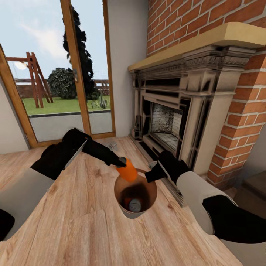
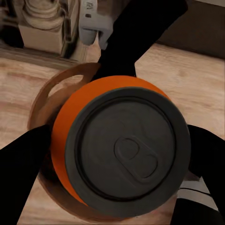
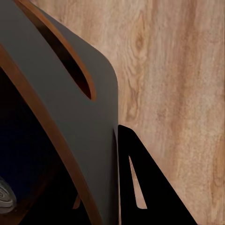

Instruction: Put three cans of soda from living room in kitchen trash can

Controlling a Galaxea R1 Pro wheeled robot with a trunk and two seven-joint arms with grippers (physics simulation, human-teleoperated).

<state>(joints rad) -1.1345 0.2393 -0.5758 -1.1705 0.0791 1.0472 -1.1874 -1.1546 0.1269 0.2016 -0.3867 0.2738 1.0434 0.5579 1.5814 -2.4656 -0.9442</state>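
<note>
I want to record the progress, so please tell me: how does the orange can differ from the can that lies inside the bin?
The orange can is held by the left tool above the bin; the can in the bin rests at its bottom, touched by no tool.
The orange can hangs tilted over the rim; the can in the bin shows its silvery top upward.
The orange can's colour is plain; the can in the bin sits in shadow.
Both are small cylinders.

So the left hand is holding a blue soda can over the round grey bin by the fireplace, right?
Not quite: the can is orange, not blue. The head view shows the left hand holding the orange soda can over the round grey bin by the fireplace.
</note>
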